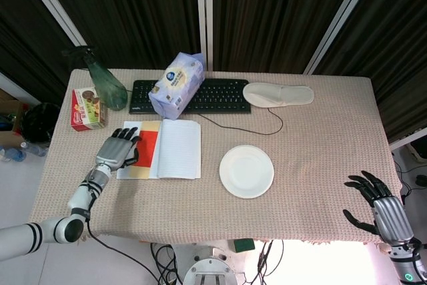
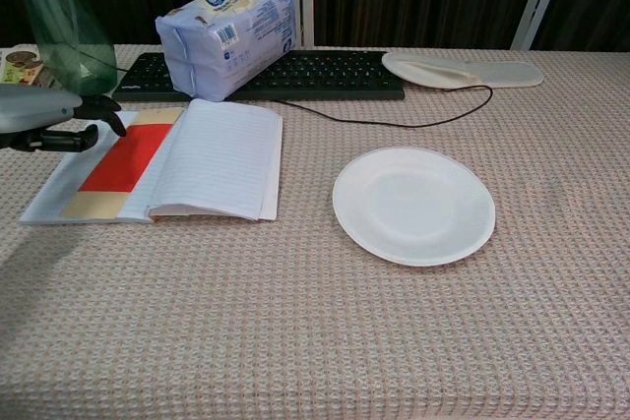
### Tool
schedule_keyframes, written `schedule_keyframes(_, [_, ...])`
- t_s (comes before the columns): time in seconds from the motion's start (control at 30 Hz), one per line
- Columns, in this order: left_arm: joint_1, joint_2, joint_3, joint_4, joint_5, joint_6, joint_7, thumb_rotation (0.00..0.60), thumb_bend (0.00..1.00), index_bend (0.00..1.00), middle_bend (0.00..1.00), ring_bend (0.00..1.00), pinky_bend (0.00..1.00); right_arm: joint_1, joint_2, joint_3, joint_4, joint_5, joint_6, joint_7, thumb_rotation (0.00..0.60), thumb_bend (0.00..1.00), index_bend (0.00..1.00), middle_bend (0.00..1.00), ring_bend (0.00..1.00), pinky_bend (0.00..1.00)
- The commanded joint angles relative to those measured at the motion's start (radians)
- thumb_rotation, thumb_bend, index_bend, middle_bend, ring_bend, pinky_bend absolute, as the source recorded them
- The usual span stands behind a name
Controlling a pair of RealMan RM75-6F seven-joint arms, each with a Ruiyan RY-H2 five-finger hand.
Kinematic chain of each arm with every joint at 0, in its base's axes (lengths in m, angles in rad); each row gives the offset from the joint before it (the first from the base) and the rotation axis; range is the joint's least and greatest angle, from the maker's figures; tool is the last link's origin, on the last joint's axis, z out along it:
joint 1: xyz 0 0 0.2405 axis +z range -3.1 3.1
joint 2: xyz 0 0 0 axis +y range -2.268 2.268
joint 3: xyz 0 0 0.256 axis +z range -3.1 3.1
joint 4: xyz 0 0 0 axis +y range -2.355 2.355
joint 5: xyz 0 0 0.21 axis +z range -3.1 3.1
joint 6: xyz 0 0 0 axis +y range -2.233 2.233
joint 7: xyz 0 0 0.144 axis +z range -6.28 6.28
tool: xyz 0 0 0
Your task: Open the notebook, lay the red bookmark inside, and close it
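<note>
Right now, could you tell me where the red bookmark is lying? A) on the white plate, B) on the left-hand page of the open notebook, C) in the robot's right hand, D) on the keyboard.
B: the red bookmark lies flat on the left page of the open notebook, beside the left hand, while the white plate holds nothing.

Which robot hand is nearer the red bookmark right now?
Left. The left robot hand sits at the red bookmark's left edge; the right robot hand hangs by the table's near right corner.
</note>
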Motion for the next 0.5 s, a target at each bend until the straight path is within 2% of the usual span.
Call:
schedule_keyframes(0.03, [0.019, 0.026, 0.014, -0.032, 0.006, 0.023, -0.001, 0.054, 0.64, 0.2, 0.0, 0.0, 0.06, 0.001, -0.001, 0.0, 0.002, 0.001, -0.001, 0.003, 0.6, 0.21, 0.31, 0.21, 0.1, 0.19])
schedule_keyframes(0.27, [0.053, 0.059, 0.055, -0.091, 0.02, 0.06, 0.026, 0.057, 0.64, 0.2, 0.0, 0.0, 0.06, 0.006, -0.004, 0.001, 0.008, -0.002, -0.007, 0.007, 0.6, 0.2, 0.31, 0.21, 0.1, 0.19])
schedule_keyframes(0.5, [0.055, 0.052, 0.067, -0.116, 0.014, 0.053, 0.044, 0.057, 0.64, 0.2, 0.0, 0.0, 0.06, 0.008, -0.004, 0.001, 0.009, -0.001, -0.007, 0.009, 0.6, 0.2, 0.31, 0.21, 0.1, 0.19])
